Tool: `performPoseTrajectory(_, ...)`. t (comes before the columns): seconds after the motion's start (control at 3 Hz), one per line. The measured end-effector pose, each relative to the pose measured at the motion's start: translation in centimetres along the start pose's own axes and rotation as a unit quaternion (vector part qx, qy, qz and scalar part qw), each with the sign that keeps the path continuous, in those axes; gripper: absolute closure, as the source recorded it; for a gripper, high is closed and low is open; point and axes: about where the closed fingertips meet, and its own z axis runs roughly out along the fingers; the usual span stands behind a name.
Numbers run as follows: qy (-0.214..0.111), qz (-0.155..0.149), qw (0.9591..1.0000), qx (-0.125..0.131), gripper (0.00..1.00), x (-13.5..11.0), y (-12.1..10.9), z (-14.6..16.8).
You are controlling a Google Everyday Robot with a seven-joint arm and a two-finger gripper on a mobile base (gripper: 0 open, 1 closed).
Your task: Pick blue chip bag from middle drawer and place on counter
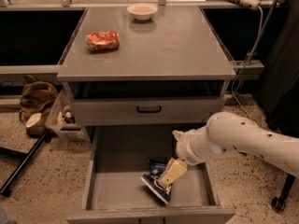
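Observation:
The blue chip bag (154, 186) lies on the floor of the open middle drawer (117, 190), near its middle, dark navy with white lettering. My gripper (165, 183) reaches down from the right on a white arm and sits right over the bag, its cream fingers (173, 171) at the bag's right part. The counter (149, 41) is the grey top of the cabinet, above and behind the drawer.
An orange-red snack bag (103, 40) lies on the counter's left and a white bowl (142, 10) at its back. A closed drawer front with a black handle (149, 109) is above the open drawer. A bag (36, 97) and a bin (63, 118) stand on the floor at the left.

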Motion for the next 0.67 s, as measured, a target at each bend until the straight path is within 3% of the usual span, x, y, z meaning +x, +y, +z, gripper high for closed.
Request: performPoseTrajectory(0.67,-0.028,0.023,0.9993,-0.012,0.0,2.8,-0.7,9.6)
